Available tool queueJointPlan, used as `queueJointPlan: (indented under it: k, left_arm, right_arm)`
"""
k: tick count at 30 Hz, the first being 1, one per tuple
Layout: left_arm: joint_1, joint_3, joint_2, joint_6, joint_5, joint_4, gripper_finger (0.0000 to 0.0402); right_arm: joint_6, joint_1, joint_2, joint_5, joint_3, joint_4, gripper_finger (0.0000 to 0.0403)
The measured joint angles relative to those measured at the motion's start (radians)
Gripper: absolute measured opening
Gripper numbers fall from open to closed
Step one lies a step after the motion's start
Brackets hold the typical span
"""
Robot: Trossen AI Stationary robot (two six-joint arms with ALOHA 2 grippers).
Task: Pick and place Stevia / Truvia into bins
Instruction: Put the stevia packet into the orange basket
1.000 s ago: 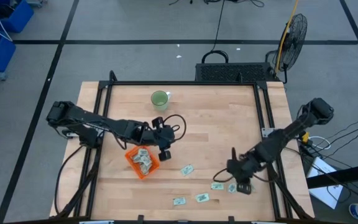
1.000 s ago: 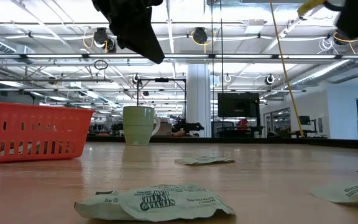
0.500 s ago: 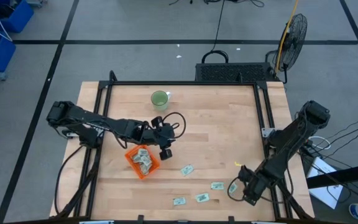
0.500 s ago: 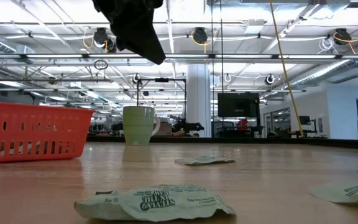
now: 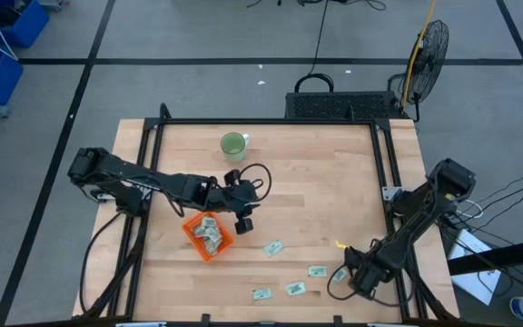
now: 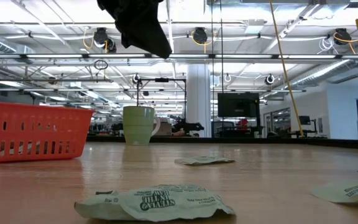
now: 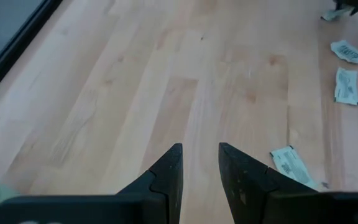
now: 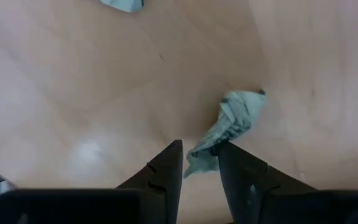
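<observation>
The orange tray (image 5: 207,234) lies at the table's left of centre and holds several pale green sachets. More sachets lie flat on the wood near the front edge (image 5: 273,247) (image 5: 317,271) (image 5: 295,288). My left gripper (image 5: 241,221) hovers just right of the tray, open by a narrow gap (image 7: 199,149) with nothing in it. My right gripper (image 5: 371,272) points down at the front right. It is open over a crumpled sachet (image 8: 229,127), and the sachet's near end lies in the gap between the fingertips (image 8: 199,146). My right gripper comes from above, its fingers on either side of the crumpled sachet's near end (image 8: 197,163). The sachet lies on the table. I cannot tell whether a fingertip (image 8: 229,155) touches it.
A light-green cup (image 5: 232,143) stands at the far middle of the table. One sachet (image 6: 154,202) lies close to the front edge, another (image 6: 204,160) farther in. Black frame rails run along the table's left and right sides (image 5: 398,182).
My right gripper has swung toward the table's near edge and come down, rolling about its own axis as it went. It now stands over the crumpled sachet at the front right. The sachets on the table have not moved.
</observation>
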Motion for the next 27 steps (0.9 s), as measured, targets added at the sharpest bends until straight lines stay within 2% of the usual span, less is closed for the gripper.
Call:
queueJointPlan:
  k: [3,7,9,13,16,20,22,24,27]
  left_arm:
    - [0.0,0.0,0.0,0.028,0.001,0.012,0.0106]
    - [0.0,0.0,0.0,0.045,0.001,0.013,0.0106]
    - [0.0,0.0,0.0,0.052,0.001,0.013,0.0106]
    - [0.0,0.0,0.0,0.087,-0.001,0.013,0.0106]
    - [0.0,0.0,0.0,0.102,-0.027,0.013,0.0106]
    - [0.0,0.0,0.0,0.104,-0.087,0.012,0.0106]
    - [0.0,0.0,-0.001,0.095,-0.101,0.009,0.0106]
    - [-0.005,0.0,-0.001,0.05,-0.101,0.006,0.0106]
    - [-0.02,0.0,-0.006,0.013,-0.101,-0.023,0.0106]
  right_arm:
    - [-0.051,-0.001,0.018,-0.001,0.001,0.004,0.0074]
    - [-0.104,-0.001,0.02,0.005,0.002,-0.007,0.0017]
    - [-0.108,0.0,0.009,0.027,0.0,-0.007,0.0007]
    - [-0.121,-0.011,-0.035,0.14,-0.001,0.023,0.0004]
    - [-0.217,-0.041,-0.072,0.269,-0.001,0.09,0.0003]
    - [-0.508,-0.121,-0.103,0.535,-0.001,0.2,0.0002]
    - [-0.701,-0.19,-0.103,0.628,0.0,0.279,0.0002]
    - [-0.942,-0.274,-0.099,0.622,-0.001,0.418,0.0002]
    - [-1.324,-0.4,-0.074,0.544,0.0,0.657,0.0001]
